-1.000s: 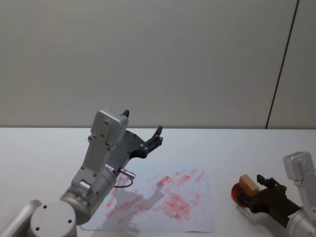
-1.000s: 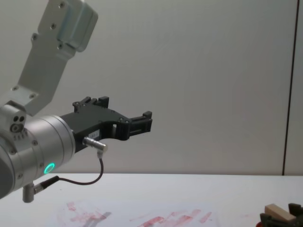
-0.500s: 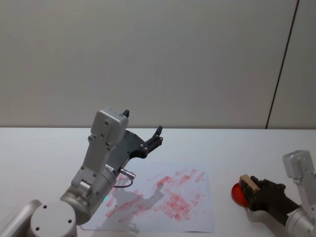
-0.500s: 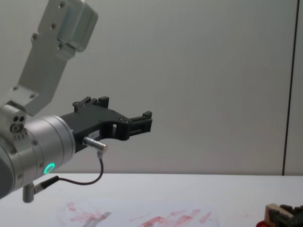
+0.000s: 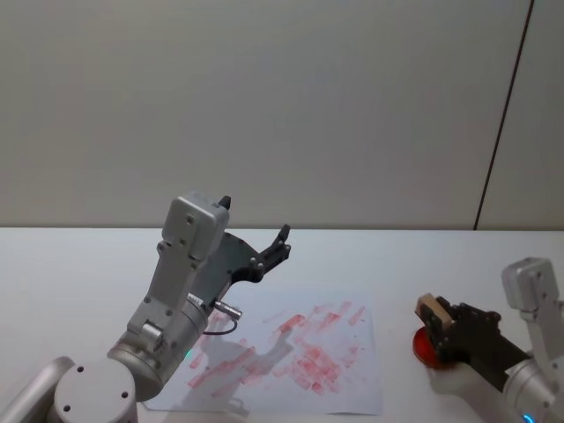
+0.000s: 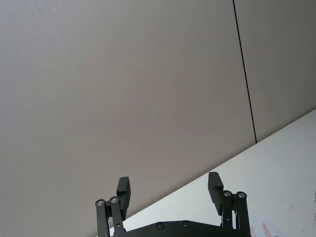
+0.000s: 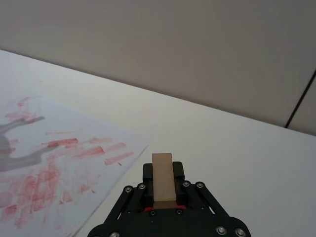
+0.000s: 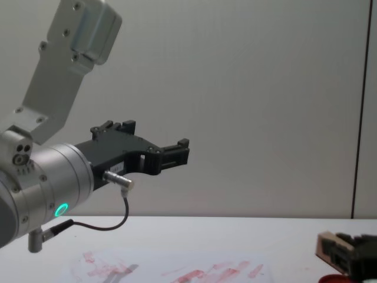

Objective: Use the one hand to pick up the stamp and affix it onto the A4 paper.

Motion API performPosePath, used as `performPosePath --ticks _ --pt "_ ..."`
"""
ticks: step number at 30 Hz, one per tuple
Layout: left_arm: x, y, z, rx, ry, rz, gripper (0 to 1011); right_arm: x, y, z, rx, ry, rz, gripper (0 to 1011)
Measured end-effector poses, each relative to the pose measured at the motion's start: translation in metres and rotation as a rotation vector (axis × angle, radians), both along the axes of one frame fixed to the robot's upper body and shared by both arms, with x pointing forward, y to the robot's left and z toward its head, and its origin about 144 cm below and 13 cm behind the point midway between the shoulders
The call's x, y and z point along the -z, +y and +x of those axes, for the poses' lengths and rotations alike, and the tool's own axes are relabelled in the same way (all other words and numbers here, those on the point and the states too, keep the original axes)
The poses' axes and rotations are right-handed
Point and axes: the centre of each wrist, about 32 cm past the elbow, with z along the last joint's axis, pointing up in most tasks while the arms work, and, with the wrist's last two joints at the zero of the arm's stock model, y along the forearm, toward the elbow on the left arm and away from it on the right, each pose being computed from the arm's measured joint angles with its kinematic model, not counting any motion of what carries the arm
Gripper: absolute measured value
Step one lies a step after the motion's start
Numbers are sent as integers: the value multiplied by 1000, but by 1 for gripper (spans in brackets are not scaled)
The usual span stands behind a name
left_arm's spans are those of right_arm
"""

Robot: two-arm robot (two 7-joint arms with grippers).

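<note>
Stamp (image 5: pixel 430 308) sits clamped in your right gripper (image 5: pixel 438 324). You have the A4 paper (image 5: pixel 304 359) lying flat to its left; the left gripper (image 5: pixel 282 242) hangs open, raised high.

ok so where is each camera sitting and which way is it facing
left wrist: on the left arm, aimed along the open left hand at the wall.
right wrist: on the right arm, looking over the right hand and its stamp across the A4 paper.
head: high, looking forward and down at the table; both arms show.
chest: low, looking across the table; left arm large, right hand at lower right.
shared: head and chest both see stamp, A4 paper, both hands.
</note>
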Motion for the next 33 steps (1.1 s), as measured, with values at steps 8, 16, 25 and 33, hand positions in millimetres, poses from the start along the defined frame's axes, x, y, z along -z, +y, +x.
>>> performPosePath --ticks 8,16,25,33 --pt "0 0 0 0 0 0 1003 -12 15 0 -85 -38 20 217" --pt "0 0 0 0 0 0 1002 -16 30 -4 -163 -35 35 217" --pt "0 0 0 0 0 0 1003 -11 42 -14 -231 -5 34 217" --pt "0 0 0 0 0 0 1003 -5 46 -21 -264 24 21 217"
